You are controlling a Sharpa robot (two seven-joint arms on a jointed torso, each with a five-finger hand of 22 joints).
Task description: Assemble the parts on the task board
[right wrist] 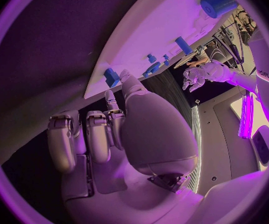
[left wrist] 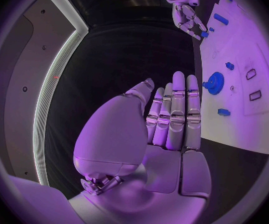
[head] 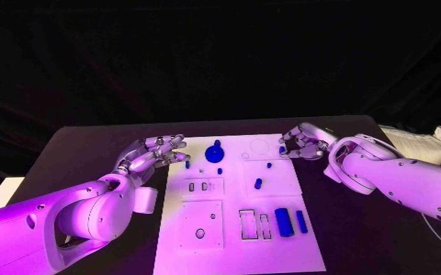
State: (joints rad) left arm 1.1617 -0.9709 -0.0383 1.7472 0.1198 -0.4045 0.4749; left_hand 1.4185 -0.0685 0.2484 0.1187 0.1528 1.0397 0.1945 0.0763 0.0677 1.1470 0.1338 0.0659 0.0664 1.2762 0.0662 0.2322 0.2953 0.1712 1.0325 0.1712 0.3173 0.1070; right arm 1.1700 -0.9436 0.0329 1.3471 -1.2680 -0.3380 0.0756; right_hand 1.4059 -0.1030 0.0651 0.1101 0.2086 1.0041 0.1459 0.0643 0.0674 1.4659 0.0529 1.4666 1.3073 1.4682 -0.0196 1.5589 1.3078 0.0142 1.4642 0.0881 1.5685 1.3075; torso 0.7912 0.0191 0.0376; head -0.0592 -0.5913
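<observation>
the black table [head: 92, 141] carries the white task board [head: 234, 249], a long plate running away from the robot down the middle. the left hand [head: 156, 151] sits just beside the board's far left edge, its fingers [left wrist: 178, 104] straight, side by side and holding nothing. the right hand [head: 303, 141] sits at the board's far right edge, its fingers [right wrist: 78, 139] curled inward; whether they hold anything cannot be told. on the board, two blue cylinders [head: 291, 221] lie side by side near the right edge at the near end, next to narrow rectangular slots [head: 255, 224]. a round blue gear [head: 215, 153] stands at the far end, close to the left hand. small blue parts [head: 259, 183] are scattered around the middle of the board.
</observation>
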